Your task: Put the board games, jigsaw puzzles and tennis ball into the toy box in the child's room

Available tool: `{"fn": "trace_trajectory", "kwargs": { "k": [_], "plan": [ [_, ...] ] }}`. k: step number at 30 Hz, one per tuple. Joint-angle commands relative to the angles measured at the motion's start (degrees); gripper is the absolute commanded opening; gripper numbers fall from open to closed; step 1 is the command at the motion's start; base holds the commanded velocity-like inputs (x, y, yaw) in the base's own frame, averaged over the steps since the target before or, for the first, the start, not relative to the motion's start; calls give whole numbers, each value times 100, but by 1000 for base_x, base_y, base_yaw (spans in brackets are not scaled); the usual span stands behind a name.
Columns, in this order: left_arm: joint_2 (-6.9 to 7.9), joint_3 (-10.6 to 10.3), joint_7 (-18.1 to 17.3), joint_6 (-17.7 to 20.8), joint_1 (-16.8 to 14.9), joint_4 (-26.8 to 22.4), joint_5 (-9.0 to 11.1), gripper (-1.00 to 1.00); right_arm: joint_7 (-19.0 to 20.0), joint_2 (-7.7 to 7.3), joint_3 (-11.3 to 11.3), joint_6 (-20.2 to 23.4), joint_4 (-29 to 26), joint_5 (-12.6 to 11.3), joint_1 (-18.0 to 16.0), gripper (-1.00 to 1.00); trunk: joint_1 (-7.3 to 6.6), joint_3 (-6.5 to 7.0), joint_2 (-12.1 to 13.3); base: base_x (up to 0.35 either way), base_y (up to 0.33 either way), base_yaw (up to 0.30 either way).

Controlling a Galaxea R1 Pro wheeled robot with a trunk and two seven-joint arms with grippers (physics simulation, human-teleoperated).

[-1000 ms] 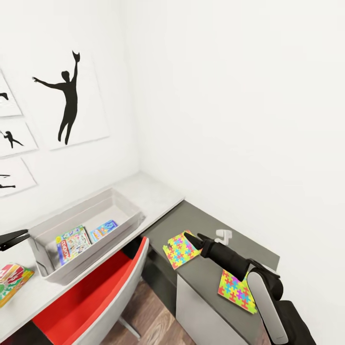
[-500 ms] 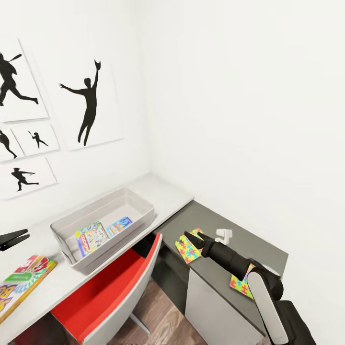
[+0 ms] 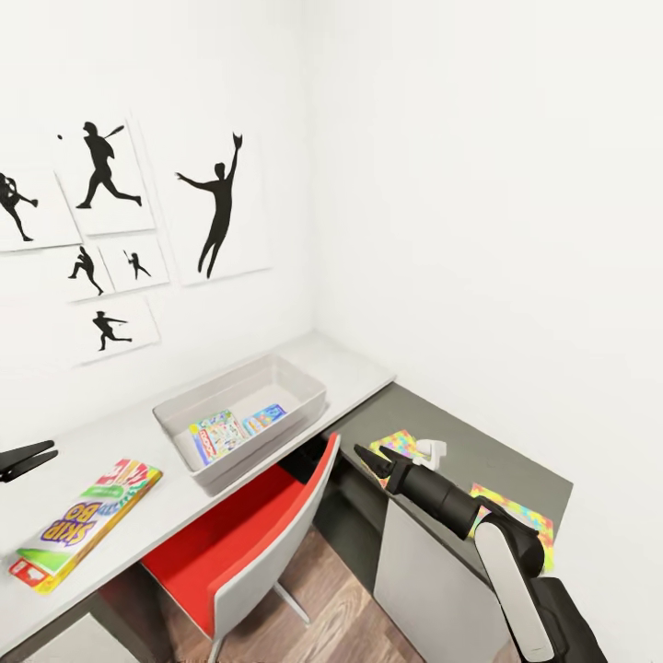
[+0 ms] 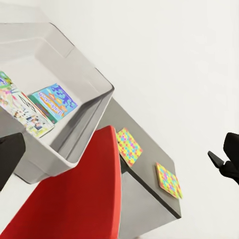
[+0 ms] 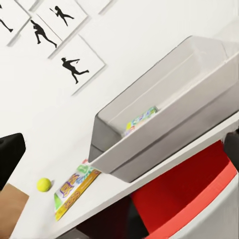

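Lying flat, Skip-Bo box long axis along table edge | right jaws spread | left jaws unclear

Opaque plastic toy box — matt grey table, wood-plank floor

Toy box: on the table, by the corner.
Inside it: two board games side by side.
Skip-Bo box: on the table, left of the toy box.
Jigsaw puzzles: on the lower section, right.
Chair: before the toy box.
Tennis ball: near the Skip-Bo box.
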Motion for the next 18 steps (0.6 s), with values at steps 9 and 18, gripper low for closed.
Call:
{"fn": "trace_trajectory", "kwargs": {
  "k": [9,18],
  "plan": [
    [-6,4,-26,61,-6,0,-9,100,-11,1,-5,40,-5,-35,1,100,1,66,-7,-9,52,192],
    [-9,2,-26,61,-6,-1,-9,100,-19,1,3,38,-2,-35,5,100,1,140,-7,-1,241,196]
  ]
}}
